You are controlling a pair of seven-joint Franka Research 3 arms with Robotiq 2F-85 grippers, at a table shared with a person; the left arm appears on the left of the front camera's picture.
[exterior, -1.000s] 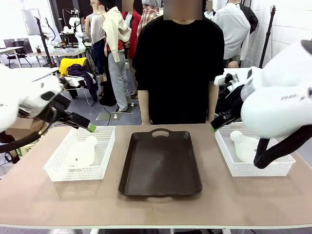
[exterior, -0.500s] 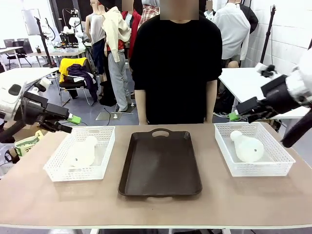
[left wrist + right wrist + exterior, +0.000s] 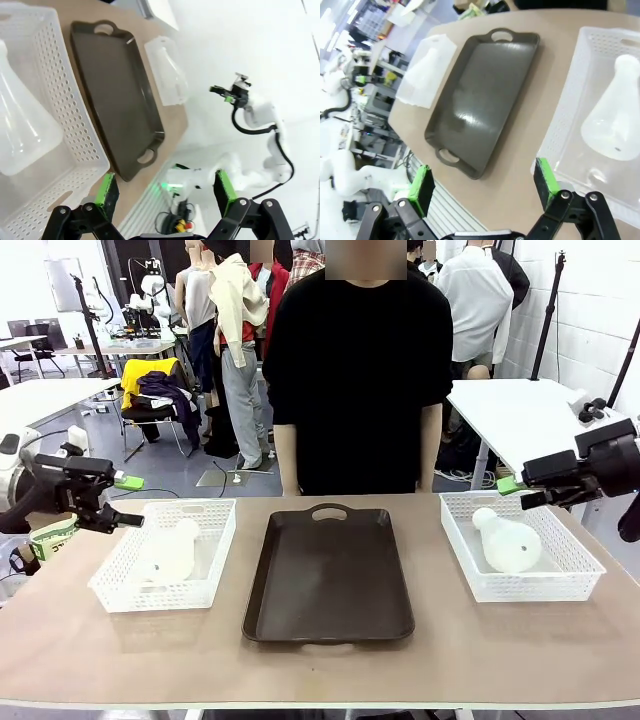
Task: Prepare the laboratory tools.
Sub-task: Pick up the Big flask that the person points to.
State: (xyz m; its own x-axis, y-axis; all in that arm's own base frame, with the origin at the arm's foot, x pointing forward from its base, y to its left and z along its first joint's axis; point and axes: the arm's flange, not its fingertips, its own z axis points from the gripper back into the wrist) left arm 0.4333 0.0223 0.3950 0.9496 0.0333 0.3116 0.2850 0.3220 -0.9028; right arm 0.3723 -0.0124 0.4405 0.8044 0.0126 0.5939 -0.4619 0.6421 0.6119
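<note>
White mesh walls keep each flask from rolling off. The left flask [image 3: 168, 552] lies on its side in the left basket [image 3: 112, 592], near the left edge of the counter [image 3: 320, 670]. The right flask [image 3: 508, 542] lies the same way in the right basket [image 3: 565, 585], near the right edge. Between them the brown tray [image 3: 328, 580] sits bare in the middle. One handle points toward the person [image 3: 360, 380]. The tray is likely there so the flasks can be stood on it.

The left hand [image 3: 130, 502] hangs in the air by the counter's far left corner, fingers wide apart with nothing in them. The right hand [image 3: 515, 493] hangs by the far right corner, fingers spread and empty too. Both look ready to reach down for a flask. The flask necks seem to point toward the far edge, but the frosted white makes that hard to tell.
</note>
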